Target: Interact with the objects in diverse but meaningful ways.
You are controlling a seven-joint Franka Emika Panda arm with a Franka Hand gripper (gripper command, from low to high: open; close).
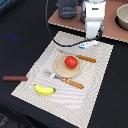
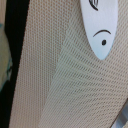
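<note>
Toys lie spread on the pale woven mat [image 1: 62,70] on the dark tabletop [image 1: 17,35], so we can reach each one: the red tomato [image 1: 71,62] on a round tan plate [image 1: 67,68], the yellow banana [image 1: 44,90] near the mat's front edge. Our hand [image 1: 91,39] hangs just above the flat white fish-shaped piece [image 2: 101,25] at the mat's far edge, maybe to pick it up. The hand is open.
</note>
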